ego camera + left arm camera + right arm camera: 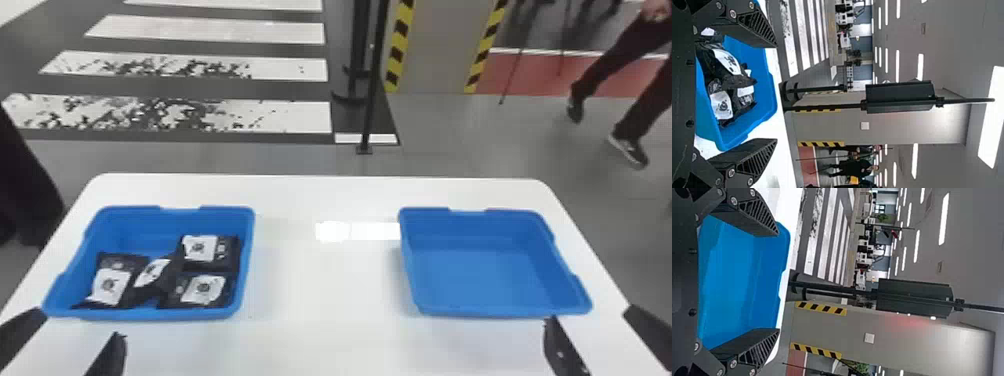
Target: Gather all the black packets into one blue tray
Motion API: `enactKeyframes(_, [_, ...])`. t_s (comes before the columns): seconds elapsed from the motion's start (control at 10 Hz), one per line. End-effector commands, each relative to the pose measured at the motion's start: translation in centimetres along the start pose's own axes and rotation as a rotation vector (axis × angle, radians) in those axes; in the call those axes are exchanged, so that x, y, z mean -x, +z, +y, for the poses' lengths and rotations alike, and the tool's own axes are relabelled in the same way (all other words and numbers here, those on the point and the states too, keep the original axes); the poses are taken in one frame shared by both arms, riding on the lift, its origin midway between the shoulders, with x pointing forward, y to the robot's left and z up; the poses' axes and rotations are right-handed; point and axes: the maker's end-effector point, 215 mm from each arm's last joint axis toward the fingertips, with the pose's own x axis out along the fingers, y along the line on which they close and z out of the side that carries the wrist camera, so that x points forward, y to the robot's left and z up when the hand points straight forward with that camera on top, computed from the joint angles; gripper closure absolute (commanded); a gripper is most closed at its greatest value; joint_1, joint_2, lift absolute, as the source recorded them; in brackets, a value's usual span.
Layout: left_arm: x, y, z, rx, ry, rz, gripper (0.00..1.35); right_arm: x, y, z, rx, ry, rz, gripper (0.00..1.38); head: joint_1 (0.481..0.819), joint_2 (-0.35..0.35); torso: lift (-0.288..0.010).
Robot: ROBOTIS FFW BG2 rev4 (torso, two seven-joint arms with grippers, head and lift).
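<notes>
**4 packets [202, 290] in L tray [150, 314]; job looks done**

Nearest: L hand [80, 324] open, nothing btwn its fingers, at L tray's near side; R hand [590, 315] also open & holding nothing, by R tray's [480, 265] near R corner; each has a fingertip v. close to a rim in head view; can't tell if touching.

Next out, the counter [325, 300] w/ both trays on it, well apart; in L tray, near R packet lies label up by the near wall; L packet [112, 285] sits toward the L side, label up; mid packet [162, 272] is tilted, overlapping its neighbours; far R packet [220, 252] lies behind the near R one, close to the R wall; all 4 sit below the rim AFAICT.

Beyond the counter: a black post [372, 75] & striped floor [175, 117].

Step in hand, my read: finish & clear out, no more picks needed; best done w/ hands kept open, raised a bit first, then drawn straight back toward the robot; don't swing sideways at rim ht, or a finger could catch a rim & drag the tray; go slow on the L, as a knock might slide the mid packet; if tidying's wanted, a light push down on it should do; packets look soft, so no hard squeeze.
</notes>
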Motion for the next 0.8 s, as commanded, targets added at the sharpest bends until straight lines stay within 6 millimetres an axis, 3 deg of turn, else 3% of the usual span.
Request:
enactKeyframes(0.0, [-0.05, -0.45, -0.08, 0.004, -0.002, 0.011, 0.19, -0.07, 0.16, 0.00, -0.002, -0.002, -0.004, 0.17, 0.695, -0.062, -0.110])
enactKeyframes(0.7, [-0.13, -1.04, 0.34, 0.005, 0.009, 0.019, 0.19, 0.11, 1.01, -0.16, -0.008, -0.008, -0.017, 0.17, 0.695, -0.059, -0.110])
